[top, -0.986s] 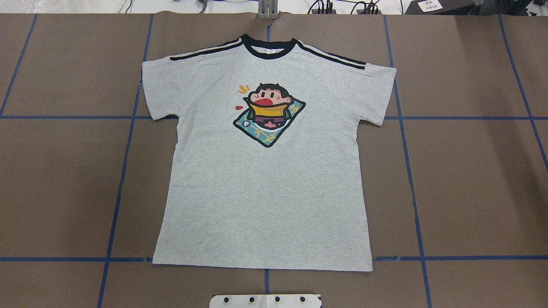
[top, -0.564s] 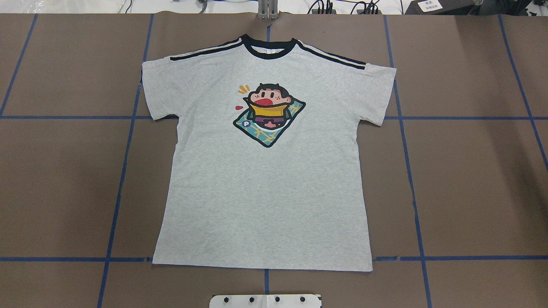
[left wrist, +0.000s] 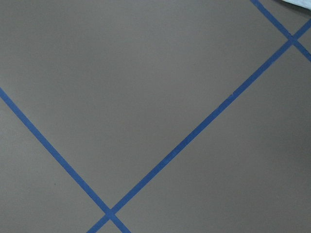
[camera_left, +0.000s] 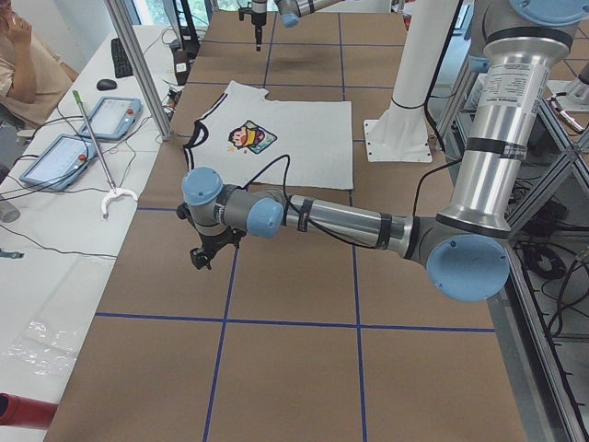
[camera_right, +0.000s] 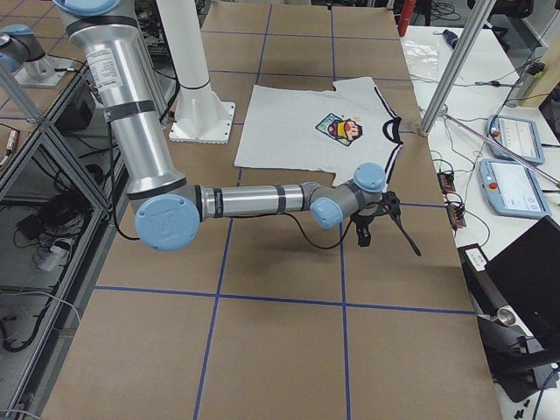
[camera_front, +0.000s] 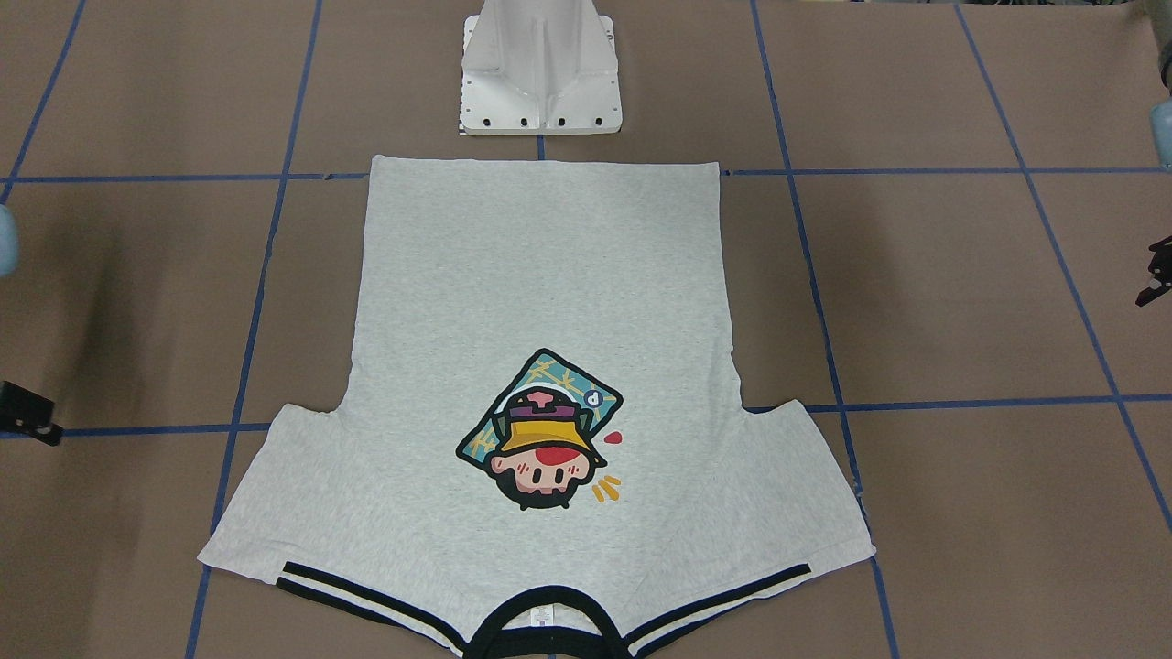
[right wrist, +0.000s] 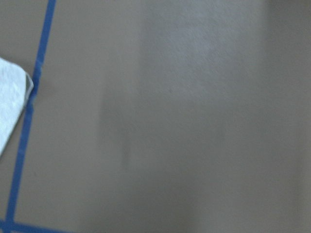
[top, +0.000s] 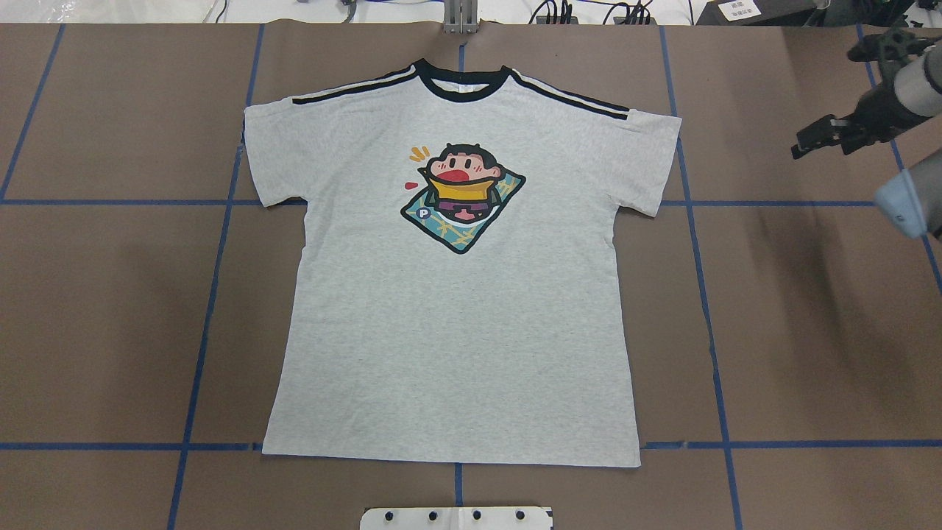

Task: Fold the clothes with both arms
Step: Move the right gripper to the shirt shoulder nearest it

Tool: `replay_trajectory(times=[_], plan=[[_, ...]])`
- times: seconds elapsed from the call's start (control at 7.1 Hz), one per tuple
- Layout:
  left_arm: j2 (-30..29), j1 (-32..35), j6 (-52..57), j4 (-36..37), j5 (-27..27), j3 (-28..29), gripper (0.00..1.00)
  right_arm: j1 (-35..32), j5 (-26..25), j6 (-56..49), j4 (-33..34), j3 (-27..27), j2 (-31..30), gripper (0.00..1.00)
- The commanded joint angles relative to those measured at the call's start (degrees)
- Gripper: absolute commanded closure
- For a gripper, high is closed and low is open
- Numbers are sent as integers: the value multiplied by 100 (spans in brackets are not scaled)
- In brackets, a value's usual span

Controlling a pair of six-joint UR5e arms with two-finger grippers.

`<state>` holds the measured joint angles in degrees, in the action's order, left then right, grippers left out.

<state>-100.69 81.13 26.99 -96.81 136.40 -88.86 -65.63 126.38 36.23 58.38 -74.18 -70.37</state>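
T-shirt (top: 456, 324) lay flat, print up, mid-worktop (top: 110, 309): light, limp, would drape, so best pinched at sleeve and hem edges; left gripper (camera_left: 204, 250) and right gripper (top: 809, 140) were off-cloth, left jaws open, right jaws' state unreadable

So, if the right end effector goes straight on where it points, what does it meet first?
Probably the bare table: the right end effector points down, and its wrist view shows brown table, with the shirt only at the edge.
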Motion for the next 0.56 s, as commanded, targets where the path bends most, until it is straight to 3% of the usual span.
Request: replay_trajectory(times=[0.0, 0.14, 0.28, 0.42], plan=[[-12, -26, 17, -83, 1, -8, 0, 761, -1305, 2005, -712, 455, 803, 2], [22, -27, 17, -362, -16, 18, 0, 797, -1422, 2324, -1071, 901, 1067, 5], [23, -35, 25, -548, -25, 149, 0, 989, -2067, 3406, -1666, 1454, 1357, 2], [23, -70, 34, -723, -25, 202, 0, 1156, -2352, 3748, -1794, 1729, 1534, 3]])
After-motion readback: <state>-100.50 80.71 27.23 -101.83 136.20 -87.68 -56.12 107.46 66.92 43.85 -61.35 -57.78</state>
